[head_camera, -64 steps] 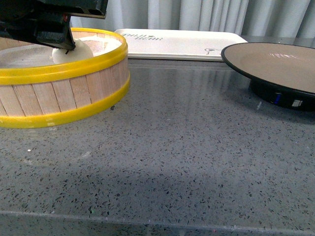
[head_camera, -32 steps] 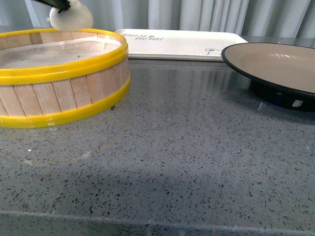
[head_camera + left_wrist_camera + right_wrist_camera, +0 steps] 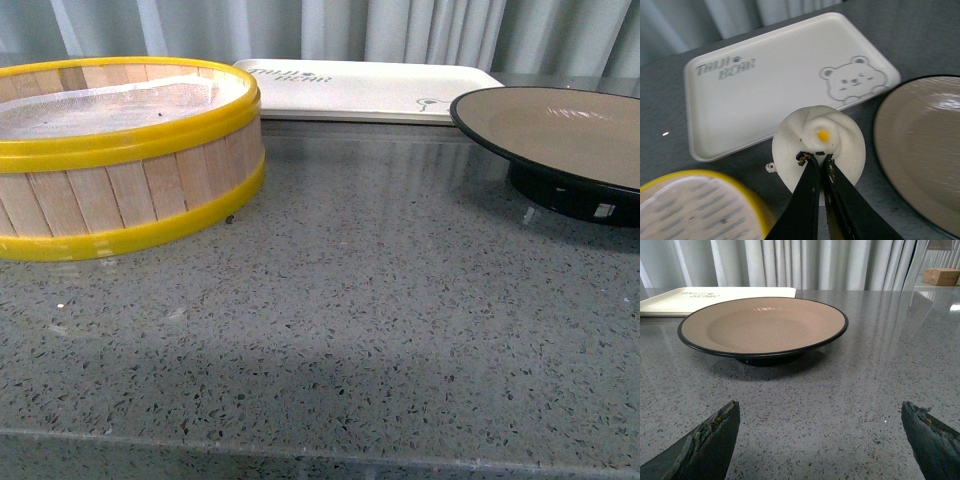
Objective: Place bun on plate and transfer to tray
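My left gripper (image 3: pixel 814 159) is shut on the white pleated bun (image 3: pixel 819 139) and holds it high in the air, over the gap between the cream-white tray (image 3: pixel 765 85) and the brown plate (image 3: pixel 925 160). Neither it nor the bun shows in the front view. The plate (image 3: pixel 560 130) stands at the right of the table, the tray (image 3: pixel 360 90) at the back. My right gripper (image 3: pixel 820 412) is open and empty, low over the table just in front of the plate (image 3: pixel 762 325).
A yellow-rimmed wooden steamer basket (image 3: pixel 120 160) with a white liner stands at the left; its edge shows in the left wrist view (image 3: pixel 700 205). Grey curtains hang behind the speckled grey table (image 3: pixel 380 320). A cardboard box (image 3: pixel 942 276) sits far off.
My left gripper has lifted the bun out of the steamer basket and up out of the front view. The plate and tray have not moved.
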`<action>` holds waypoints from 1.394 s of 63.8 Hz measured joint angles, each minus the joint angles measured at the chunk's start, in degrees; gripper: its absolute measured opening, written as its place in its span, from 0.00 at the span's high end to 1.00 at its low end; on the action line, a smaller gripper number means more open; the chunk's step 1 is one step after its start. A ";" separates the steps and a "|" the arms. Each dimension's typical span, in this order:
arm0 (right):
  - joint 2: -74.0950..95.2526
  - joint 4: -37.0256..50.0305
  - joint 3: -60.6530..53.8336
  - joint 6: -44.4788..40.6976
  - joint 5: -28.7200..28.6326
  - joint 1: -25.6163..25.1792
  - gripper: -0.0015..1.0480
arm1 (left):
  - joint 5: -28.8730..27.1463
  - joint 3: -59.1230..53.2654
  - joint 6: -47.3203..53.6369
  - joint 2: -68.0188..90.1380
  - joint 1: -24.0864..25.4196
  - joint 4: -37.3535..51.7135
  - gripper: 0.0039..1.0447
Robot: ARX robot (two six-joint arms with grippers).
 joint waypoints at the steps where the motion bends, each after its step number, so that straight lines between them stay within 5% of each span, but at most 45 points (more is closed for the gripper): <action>1: 0.00 0.00 0.00 0.00 0.00 0.00 0.08 | -0.15 0.26 0.00 0.46 -0.52 0.09 0.97; 23: 0.00 0.00 0.00 0.00 0.00 0.00 0.08 | -2.14 9.20 0.33 15.72 -10.73 2.45 0.97; 62: 0.00 0.00 0.00 0.00 -0.02 0.00 0.08 | 0.55 11.30 -2.75 22.16 -12.22 2.34 0.97; 79: 0.00 0.00 0.00 0.00 -0.02 0.00 0.08 | 1.57 11.30 -4.52 22.32 -12.66 0.92 0.61; 89: 0.00 0.00 0.00 0.00 0.00 0.00 0.08 | 2.21 11.98 -5.29 22.32 -12.76 0.07 0.32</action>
